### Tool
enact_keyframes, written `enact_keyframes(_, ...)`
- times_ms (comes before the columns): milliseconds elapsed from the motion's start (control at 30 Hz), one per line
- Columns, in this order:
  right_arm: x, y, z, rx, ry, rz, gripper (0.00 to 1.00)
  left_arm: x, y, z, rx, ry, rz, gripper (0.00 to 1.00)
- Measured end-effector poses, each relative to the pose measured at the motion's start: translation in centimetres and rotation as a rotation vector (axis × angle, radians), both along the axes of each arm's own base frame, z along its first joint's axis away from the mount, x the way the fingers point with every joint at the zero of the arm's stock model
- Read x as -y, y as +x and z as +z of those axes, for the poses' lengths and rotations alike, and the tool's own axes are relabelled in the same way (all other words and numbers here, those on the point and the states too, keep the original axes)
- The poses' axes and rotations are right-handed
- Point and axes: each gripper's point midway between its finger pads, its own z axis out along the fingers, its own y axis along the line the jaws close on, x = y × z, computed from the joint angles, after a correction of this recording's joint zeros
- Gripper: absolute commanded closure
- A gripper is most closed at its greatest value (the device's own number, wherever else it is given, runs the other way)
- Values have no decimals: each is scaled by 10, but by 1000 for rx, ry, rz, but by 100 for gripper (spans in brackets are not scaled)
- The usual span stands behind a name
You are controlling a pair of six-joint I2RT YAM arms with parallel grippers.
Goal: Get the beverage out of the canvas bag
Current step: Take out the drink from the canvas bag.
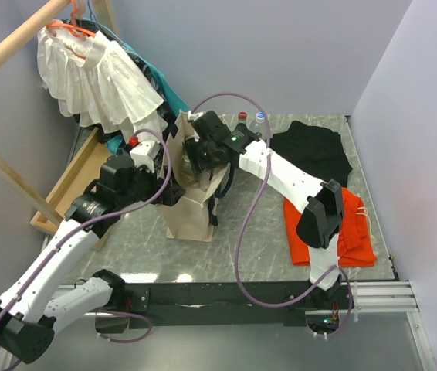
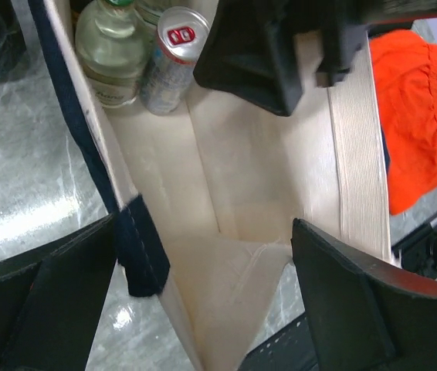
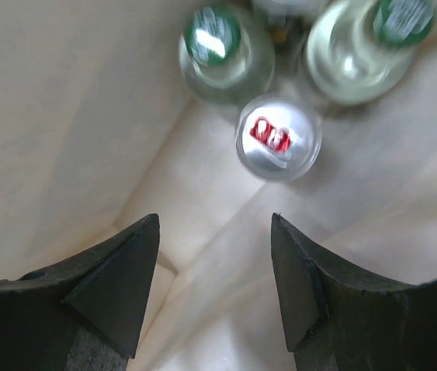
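Observation:
The cream canvas bag [image 1: 190,218] with navy straps stands upright mid-table. Inside it, against one end, stand a silver beverage can [image 3: 278,137] with a red tab and two clear bottles [image 3: 222,52] with green caps. My right gripper [image 3: 213,220] is lowered into the bag's mouth, open, with nothing between its fingers; the can lies just ahead of its tips. My left gripper [image 2: 207,232] is open wide and straddles a corner of the bag's rim, its left finger [image 2: 56,301] against the navy strap [image 2: 137,247]. The can [image 2: 171,58] also shows in the left wrist view.
An orange cloth [image 1: 346,232] and a black cloth [image 1: 311,151] lie right of the bag. Two small bottles [image 1: 251,118] stand at the back wall. A white ruffled garment [image 1: 95,77] hangs at back left over a wooden frame [image 1: 68,182].

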Motion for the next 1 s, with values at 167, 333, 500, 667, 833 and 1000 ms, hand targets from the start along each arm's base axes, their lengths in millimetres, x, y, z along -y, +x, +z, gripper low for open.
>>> enact_keyframes(167, 9, -13, -31, -71, -41, -9, 34, -5, -17, -2, 11, -14, -19, 4)
enact_keyframes(333, 13, -16, -36, -77, -48, -16, 33, -4, -21, -4, 1, -19, -35, 3)
enact_keyframes(500, 15, -12, -27, -44, -43, -32, 28, 3, -25, -10, -36, -26, -76, 5)
enact_keyframes(667, 16, -9, -26, -36, -43, -39, 27, 12, -29, -35, -151, -6, -126, 7)
enact_keyframes(833, 17, -2, -24, -27, -22, -48, 27, 15, -32, -46, -208, 1, -142, 10)
enact_keyframes(1000, 18, 7, -22, -23, -6, -57, 28, 15, -33, -45, -210, 1, -144, 10)
